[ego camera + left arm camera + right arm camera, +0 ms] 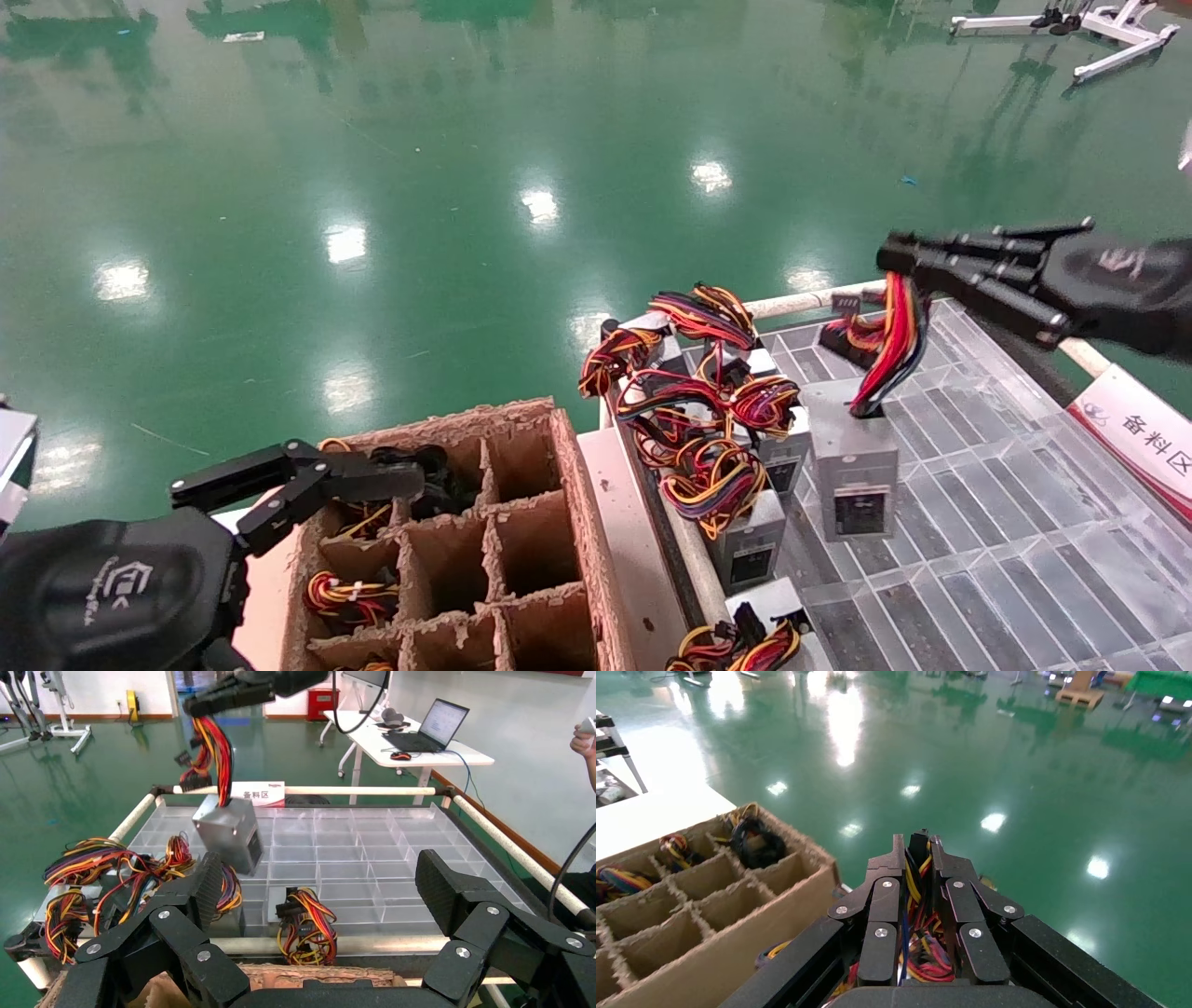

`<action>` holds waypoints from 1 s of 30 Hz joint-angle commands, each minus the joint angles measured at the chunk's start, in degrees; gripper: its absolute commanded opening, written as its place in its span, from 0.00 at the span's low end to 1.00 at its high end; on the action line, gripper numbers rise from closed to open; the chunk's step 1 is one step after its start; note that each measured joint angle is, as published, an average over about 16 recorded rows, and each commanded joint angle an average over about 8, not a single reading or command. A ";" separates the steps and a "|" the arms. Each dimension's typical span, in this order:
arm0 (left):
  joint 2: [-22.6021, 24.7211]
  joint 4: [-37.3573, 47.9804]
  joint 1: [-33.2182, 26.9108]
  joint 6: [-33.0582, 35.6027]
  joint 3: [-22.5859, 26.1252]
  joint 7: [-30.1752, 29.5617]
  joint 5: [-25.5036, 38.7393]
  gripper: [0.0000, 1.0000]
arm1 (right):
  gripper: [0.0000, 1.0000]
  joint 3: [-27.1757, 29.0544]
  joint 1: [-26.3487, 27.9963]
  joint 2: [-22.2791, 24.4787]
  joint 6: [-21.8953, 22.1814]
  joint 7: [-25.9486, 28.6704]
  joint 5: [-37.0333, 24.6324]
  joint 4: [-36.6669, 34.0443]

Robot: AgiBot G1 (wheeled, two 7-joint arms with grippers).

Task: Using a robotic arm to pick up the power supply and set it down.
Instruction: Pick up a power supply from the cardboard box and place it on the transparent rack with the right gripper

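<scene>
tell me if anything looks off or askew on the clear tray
One thing: the power supply is held only by its red wires, pinched in the right pincer. In the left wrist view the box is tilted, apparently off the tray. The other units lie along the tray's edge. The left pincer is open over the cardboard box.

We count two black grippers: the left gripper and the right gripper. One power supply hangs by its red wires. One divided cardboard box and one clear compartment tray complete the tally.
</scene>
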 commanded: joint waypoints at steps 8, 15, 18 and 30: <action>0.00 0.00 0.00 0.00 0.00 0.00 0.00 1.00 | 0.00 -1.30 -3.01 -2.51 0.99 -0.55 -0.28 -3.17; 0.00 0.00 0.00 0.00 0.01 0.00 -0.01 1.00 | 0.00 -1.62 -4.22 -5.55 2.39 -2.00 -0.53 -7.44; 0.00 0.00 0.00 0.00 0.01 0.00 -0.01 1.00 | 0.00 -1.56 -4.67 -6.46 2.46 -2.59 -0.40 -8.80; -0.01 0.00 0.00 -0.01 0.02 0.01 -0.01 1.00 | 0.00 0.54 -7.84 -7.24 0.57 -2.77 2.87 -11.59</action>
